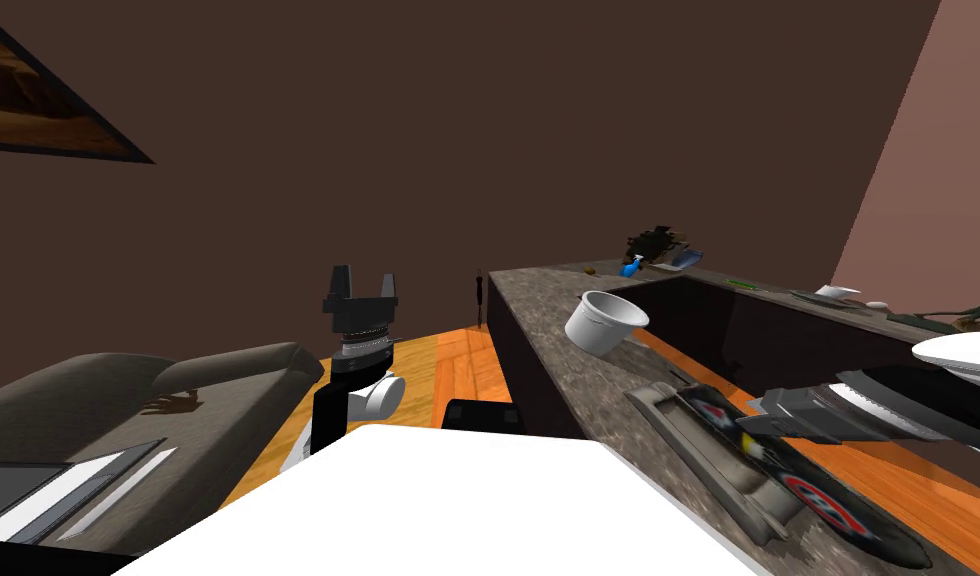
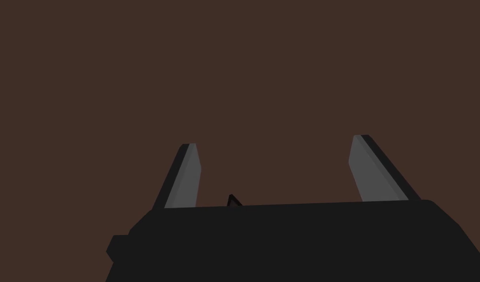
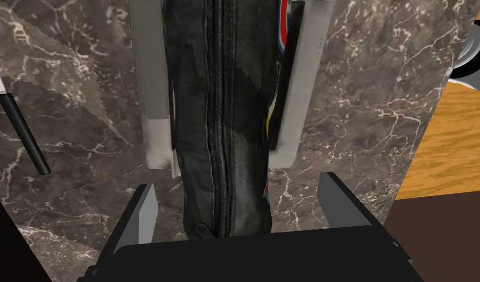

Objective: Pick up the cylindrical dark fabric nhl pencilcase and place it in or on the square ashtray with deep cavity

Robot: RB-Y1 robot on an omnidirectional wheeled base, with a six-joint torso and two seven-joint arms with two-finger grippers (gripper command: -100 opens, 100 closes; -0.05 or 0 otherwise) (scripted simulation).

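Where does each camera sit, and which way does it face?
Head view: on the head, looking down and forward at the marble counter; shows the raised left gripper and the right gripper.
Left wrist view: on the left hand, facing a brown wall; open fingers show.
Right wrist view: on the right hand, looking down at the pencil case in the ashtray; open fingers flank it.
Shared: head and right wrist views both show pencil case, ashtray, counter.

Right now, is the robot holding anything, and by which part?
Nothing. The right gripper stands open around the pencil case lying in the ashtray, not touching it; the left gripper is open, empty.
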